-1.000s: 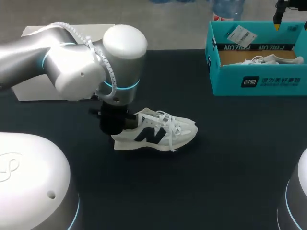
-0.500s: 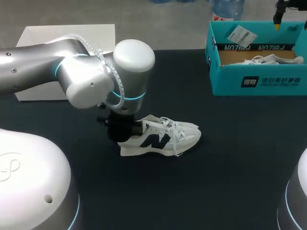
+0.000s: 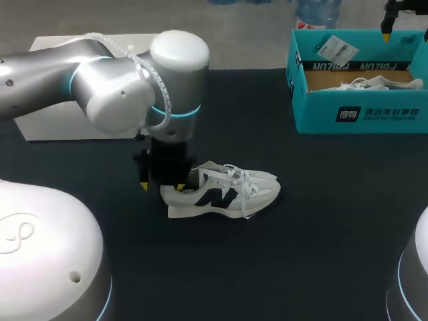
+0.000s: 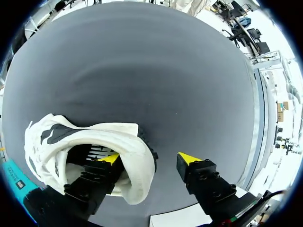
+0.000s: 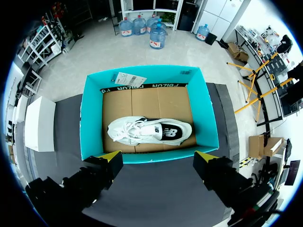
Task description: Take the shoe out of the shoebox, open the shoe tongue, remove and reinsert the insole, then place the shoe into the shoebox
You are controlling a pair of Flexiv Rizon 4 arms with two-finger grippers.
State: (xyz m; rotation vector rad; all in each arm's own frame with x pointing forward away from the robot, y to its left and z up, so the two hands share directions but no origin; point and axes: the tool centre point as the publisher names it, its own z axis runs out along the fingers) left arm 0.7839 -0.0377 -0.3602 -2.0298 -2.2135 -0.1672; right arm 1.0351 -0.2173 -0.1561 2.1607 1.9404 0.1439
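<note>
The left jaws stand spread astride the heel of the shoe; one finger is down inside the collar, the other hangs outside behind the heel and apart from it, so nothing is pinched; whether that placing is meant to steady the heel, reach the insole or let go of the shoe, I cannot make out. The right jaws are spread too, holding nothing, parked above the shoebox, probably to stay out of the way. The shoe sits upright on its sole, out of the shoebox and well apart from it, nearer the robot and to its left, toe towards the shoebox side. A second shoe sits upright on its sole inside the shoebox. The desk is dark and matte; a white box lies far from the shoebox, beyond the left arm.
</note>
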